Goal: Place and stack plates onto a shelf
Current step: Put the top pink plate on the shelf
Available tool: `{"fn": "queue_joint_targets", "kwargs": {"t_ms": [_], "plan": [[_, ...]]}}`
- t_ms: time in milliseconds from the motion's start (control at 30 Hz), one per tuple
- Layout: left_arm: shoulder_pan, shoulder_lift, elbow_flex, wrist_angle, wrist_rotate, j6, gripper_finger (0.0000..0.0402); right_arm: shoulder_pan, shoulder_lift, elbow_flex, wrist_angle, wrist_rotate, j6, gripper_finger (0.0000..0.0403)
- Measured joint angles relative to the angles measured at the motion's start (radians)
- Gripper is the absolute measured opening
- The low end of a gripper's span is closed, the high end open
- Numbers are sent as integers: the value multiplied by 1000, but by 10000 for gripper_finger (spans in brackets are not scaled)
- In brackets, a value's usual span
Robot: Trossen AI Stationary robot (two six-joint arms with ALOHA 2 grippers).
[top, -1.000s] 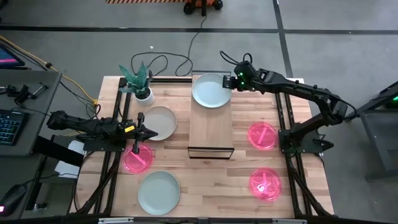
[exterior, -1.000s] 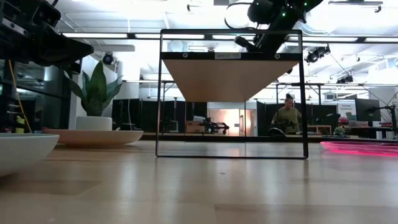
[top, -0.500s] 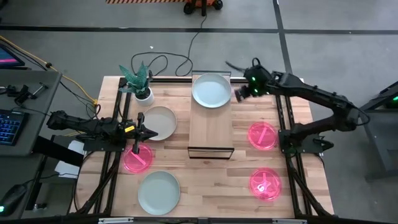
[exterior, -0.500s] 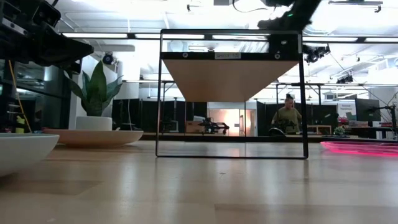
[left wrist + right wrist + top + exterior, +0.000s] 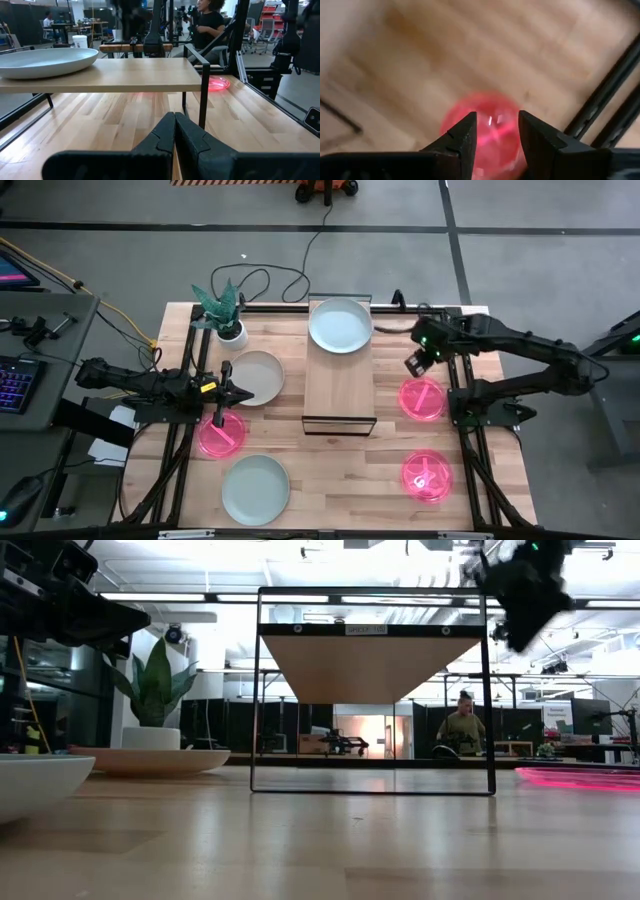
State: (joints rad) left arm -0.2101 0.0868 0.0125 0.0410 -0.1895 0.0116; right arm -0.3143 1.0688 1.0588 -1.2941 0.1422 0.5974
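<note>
Mint plate (image 5: 340, 326) lies flat at the shelf's (image 5: 339, 385) twelve-o'clock end; the shelf runs twelve to six. Right gripper (image 5: 417, 363), fingers spread, hovers above a blurred pink plate (image 5: 421, 398) at three o'clock. Left gripper (image 5: 240, 395) waits pressed together at nine.

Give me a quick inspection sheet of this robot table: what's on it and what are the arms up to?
Surface: wooden tabletop, no spills seen.
Job's things: one pale plate on the shelf; two pale plates and three pink plates on the table.
Clutter: potted plant at the far left corner.
Grippers: right gripper open, empty, above a pink plate; left gripper shut, empty, at the left edge.
Cables: black cable looping behind the table.
Surroundings: people in the room beyond; a keyboard on a side desk.
</note>
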Motion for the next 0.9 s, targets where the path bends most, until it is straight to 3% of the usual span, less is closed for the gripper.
{"fn": "queue_joint_targets", "kwargs": {"t_ms": [200,400,633,900], "plan": [[0,0,0,0,0,0,1,-63,-51,-302,88,-143,179,126],[0,0,0,0,0,0,1,-63,-54,-476,294,-298,356,126],[0,0,0,0,0,0,1,-2,-54,-550,343,-280,480,115],[0,0,0,0,0,0,1,55,-53,-623,449,-221,639,12]]}}
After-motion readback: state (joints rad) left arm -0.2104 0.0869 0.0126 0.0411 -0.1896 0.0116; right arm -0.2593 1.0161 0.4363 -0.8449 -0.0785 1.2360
